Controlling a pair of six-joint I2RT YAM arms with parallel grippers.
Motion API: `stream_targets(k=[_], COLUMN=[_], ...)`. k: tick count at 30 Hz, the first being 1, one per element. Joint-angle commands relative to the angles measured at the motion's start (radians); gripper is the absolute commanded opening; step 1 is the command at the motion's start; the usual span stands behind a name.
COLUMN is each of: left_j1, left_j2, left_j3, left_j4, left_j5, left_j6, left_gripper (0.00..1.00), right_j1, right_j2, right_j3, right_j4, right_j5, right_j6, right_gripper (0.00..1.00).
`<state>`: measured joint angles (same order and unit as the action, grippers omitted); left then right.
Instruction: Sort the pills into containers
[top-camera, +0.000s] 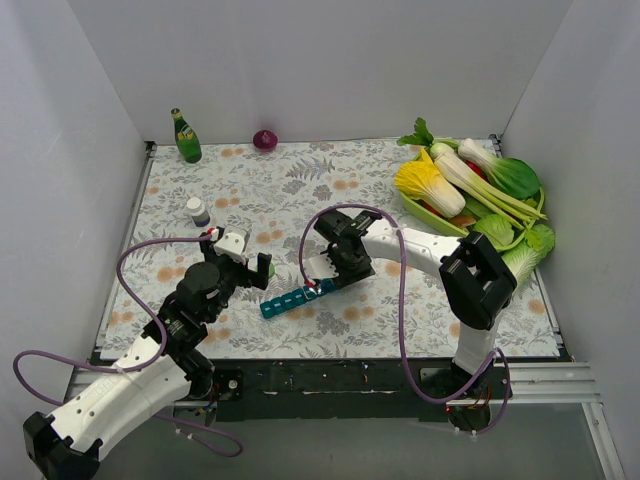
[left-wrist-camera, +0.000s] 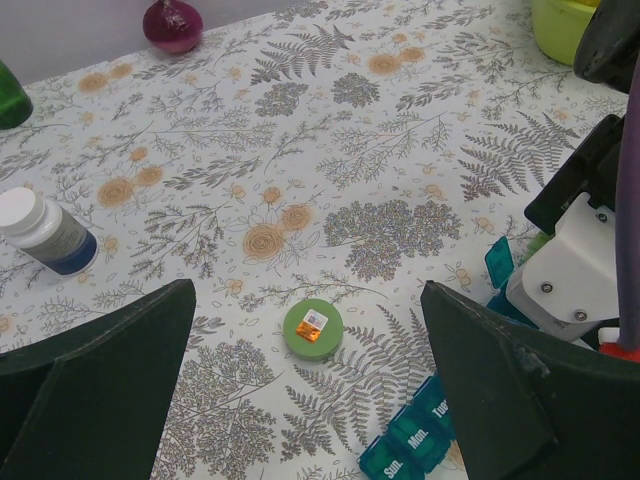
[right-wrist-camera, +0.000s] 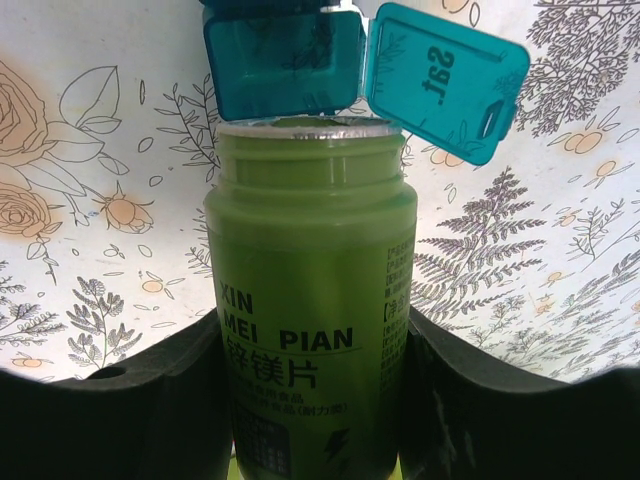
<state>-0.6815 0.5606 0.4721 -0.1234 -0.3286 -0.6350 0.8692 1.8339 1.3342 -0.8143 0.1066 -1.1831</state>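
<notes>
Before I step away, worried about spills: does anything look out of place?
No spill shows. The green cap lies loose on the table, off the jar that the right claw holds at the strip's open Sat lid. That fits pouring.

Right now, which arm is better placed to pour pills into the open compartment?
Right. The right gripper holds the uncapped green jar, its mouth beside the open Sat compartment of the teal organizer. The left gripper is open and empty, above the green cap lying on the table.
</notes>
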Motion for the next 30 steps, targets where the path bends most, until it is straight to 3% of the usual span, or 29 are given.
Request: stream_targets(k=[1, 30], left_j1=[0.008, 0.008], left_j2=[-0.011, -0.019], left_j3=[0.034, 0.033], left_j4=[-0.005, -0.004], left_j5=[0.005, 0.007], left_j6=[0.008, 0.009], left_gripper=[0.98, 0.98], right_j1=[0.011, 0.039], right_j2=[-0.002, 0.018], right_j3=[0.045, 0.06], right_j4=[-0.028, -0.048], right_j5=[0.031, 0.079], right_j6=[-0.013, -0.004], right_gripper=[0.01, 0.01])
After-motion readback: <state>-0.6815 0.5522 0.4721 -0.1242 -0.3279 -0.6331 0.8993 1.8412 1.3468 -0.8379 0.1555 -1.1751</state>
